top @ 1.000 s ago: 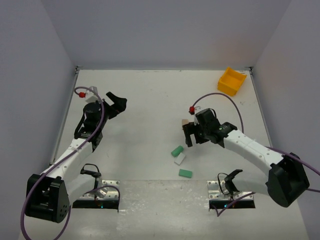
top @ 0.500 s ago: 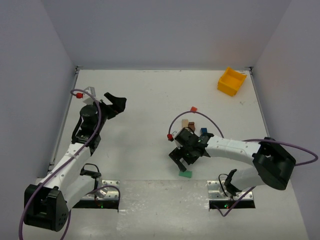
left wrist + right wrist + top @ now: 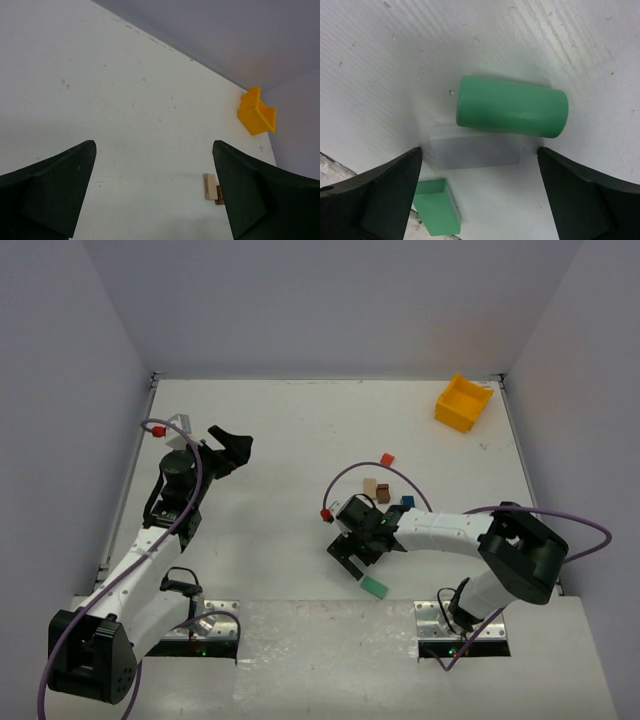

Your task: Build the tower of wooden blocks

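Note:
The wooden blocks lie loose on the table, none stacked. My right gripper point(image 3: 352, 550) is open and low over a green cylinder point(image 3: 512, 112) and a white block point(image 3: 475, 152) that touch side by side; the white block lies between the fingers point(image 3: 385, 195). A green rectangular block point(image 3: 373, 587) lies just beyond it near the table's front edge, and it shows in the right wrist view point(image 3: 437, 207) too. Tan point(image 3: 370, 487), brown point(image 3: 383, 493), blue point(image 3: 407, 502) and red point(image 3: 387, 459) blocks lie behind the gripper. My left gripper point(image 3: 228, 445) is open and empty at the far left.
A yellow plastic bin point(image 3: 463, 403) stands at the back right corner. The left wrist view shows the bin point(image 3: 256, 111) and the tan block point(image 3: 209, 186) far ahead. Purple cables loop off both arms. Walls close in the table on three sides.
My right gripper has moved from beside the tan block forward and left, down over the green cylinder and white block. The left arm shifted only slightly.

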